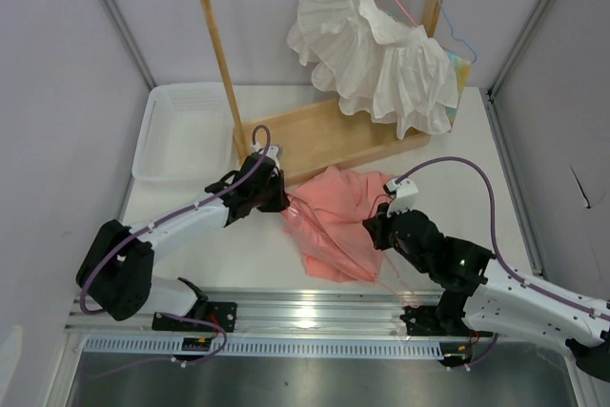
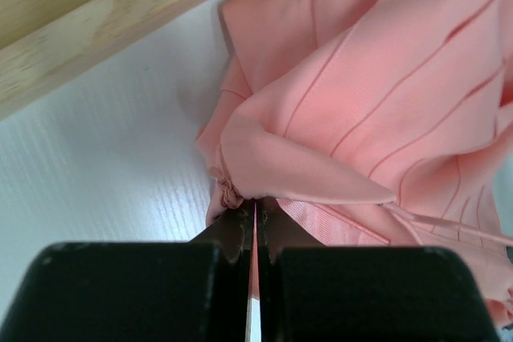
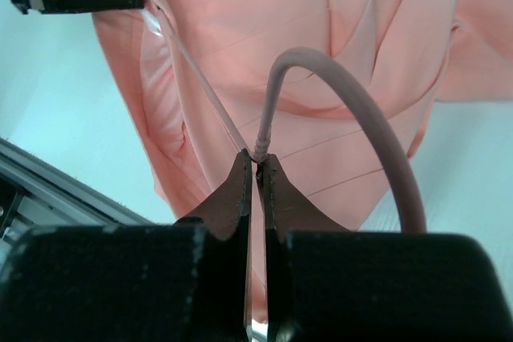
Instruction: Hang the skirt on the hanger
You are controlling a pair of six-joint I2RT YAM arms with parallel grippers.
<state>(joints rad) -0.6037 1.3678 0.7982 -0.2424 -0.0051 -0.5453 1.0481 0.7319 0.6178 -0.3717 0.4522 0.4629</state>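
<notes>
Skirt (image 2: 361, 118) edge inside left end effector (image 2: 255, 218)

bright, even light — soft shadows

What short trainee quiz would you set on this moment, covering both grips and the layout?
1. True or false: the left arm's jaws are shut on an edge of the skirt.
2. Multiple choice: what do the right arm's jaws pinch? A) the hanger wire; B) the skirt; C) nothing, they stand open.
3. Short answer: what hangs on the wooden rack behind the skirt?

Key: 1 true. 2 A. 3 the white ruffled garment.
</notes>
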